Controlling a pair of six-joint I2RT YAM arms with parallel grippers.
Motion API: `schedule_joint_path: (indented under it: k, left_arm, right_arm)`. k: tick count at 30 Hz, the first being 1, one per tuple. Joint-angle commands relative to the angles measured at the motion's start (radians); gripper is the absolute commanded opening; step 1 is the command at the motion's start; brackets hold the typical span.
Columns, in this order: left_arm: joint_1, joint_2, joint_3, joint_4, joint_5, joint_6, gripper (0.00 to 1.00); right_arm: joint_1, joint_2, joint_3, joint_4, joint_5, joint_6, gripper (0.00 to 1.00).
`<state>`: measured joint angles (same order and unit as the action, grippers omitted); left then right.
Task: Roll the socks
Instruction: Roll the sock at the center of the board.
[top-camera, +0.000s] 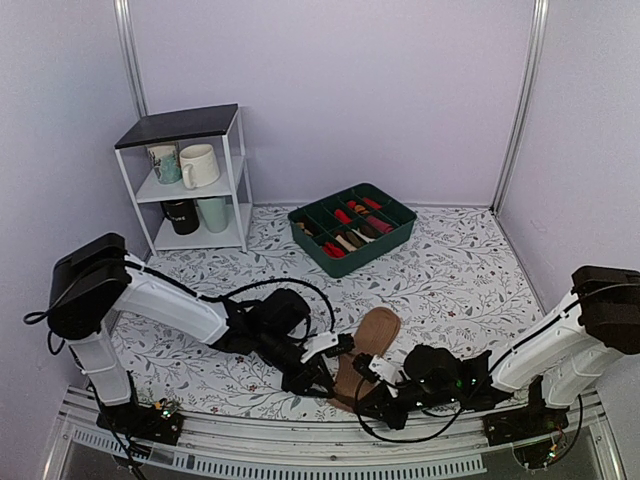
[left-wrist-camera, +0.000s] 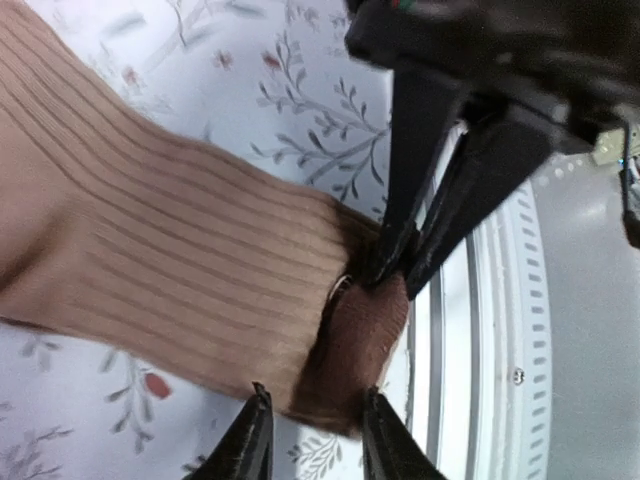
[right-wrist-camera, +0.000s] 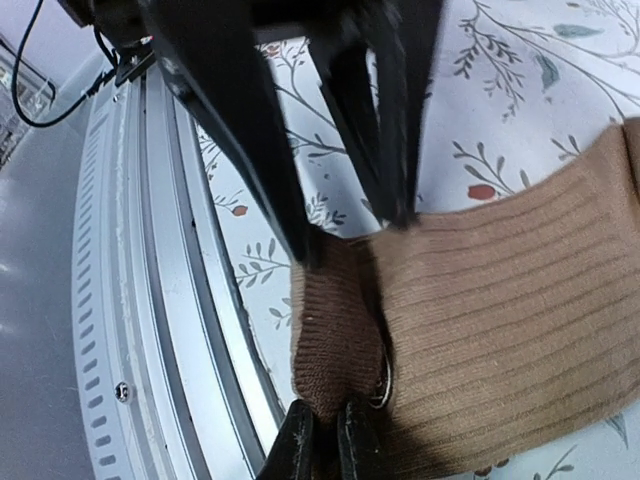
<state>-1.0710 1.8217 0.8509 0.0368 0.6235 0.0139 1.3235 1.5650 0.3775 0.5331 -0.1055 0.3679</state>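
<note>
The socks (top-camera: 368, 345) lie as a flat tan-brown ribbed strip on the patterned table near its front edge, the dark brown cuff (left-wrist-camera: 360, 335) folded up at the near end. My right gripper (right-wrist-camera: 328, 440) is shut on that cuff (right-wrist-camera: 335, 330), pinching its edge. The right fingers (left-wrist-camera: 400, 230) come down from above in the left wrist view. My left gripper (left-wrist-camera: 318, 440) stands open, its fingertips (left-wrist-camera: 250, 440) either side of the cuff's other edge without squeezing it. In the top view the left gripper (top-camera: 322, 378) and the right gripper (top-camera: 362, 388) meet at the strip's near end.
A metal rail (left-wrist-camera: 500, 350) runs along the table's front edge right beside the cuff. A green divided box (top-camera: 395, 232) with several rolled socks sits at the back centre. A white shelf (top-camera: 238, 180) with mugs stands at the back left.
</note>
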Motion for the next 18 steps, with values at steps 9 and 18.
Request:
schedule_joint_path:
  k: [9,18]
  left_arm:
    - [-0.031,-0.257,-0.287,0.463,-0.064,0.195,0.38]
    - [-0.057,-0.139,-0.249,0.479,-0.045,0.317,0.47]
  right_arm:
    - [-0.188,0.065,-0.085,-0.051,-0.280,0.225,0.04]
    - [-0.254,0.166,-0.043,-0.113,-0.444,0.312,0.04]
